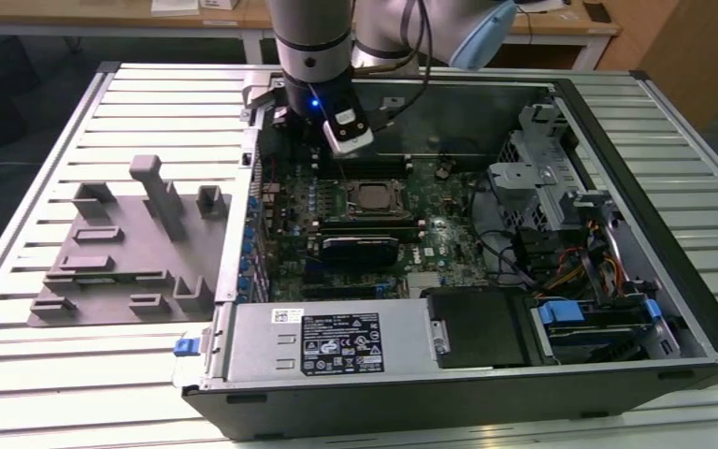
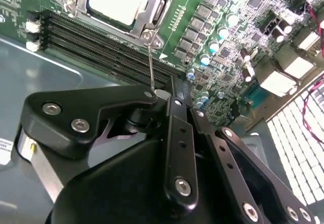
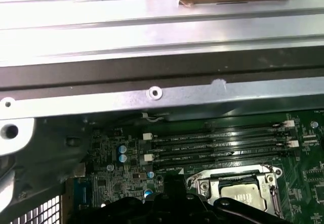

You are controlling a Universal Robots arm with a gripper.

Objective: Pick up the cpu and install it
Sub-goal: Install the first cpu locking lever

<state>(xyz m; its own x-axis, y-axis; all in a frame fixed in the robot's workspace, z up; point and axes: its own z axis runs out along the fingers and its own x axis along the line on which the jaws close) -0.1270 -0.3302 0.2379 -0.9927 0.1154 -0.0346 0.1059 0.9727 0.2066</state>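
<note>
A slatted metal table (image 1: 48,374) carries an open computer case (image 1: 658,281). The cpu (image 1: 369,196) is seated in the socket mid-motherboard – just past the memory slots (image 2: 101,47) from the gripper (image 2: 163,93), which is shut.

The cpu (image 1: 369,197) sits in its socket (image 1: 393,198) on the motherboard (image 1: 452,253) inside the open case (image 1: 658,187), memory slots (image 1: 372,167) just behind it. The fixture plate (image 1: 109,271) lies on the table (image 1: 35,374) (just beside the case) at the exterior view's left
</note>
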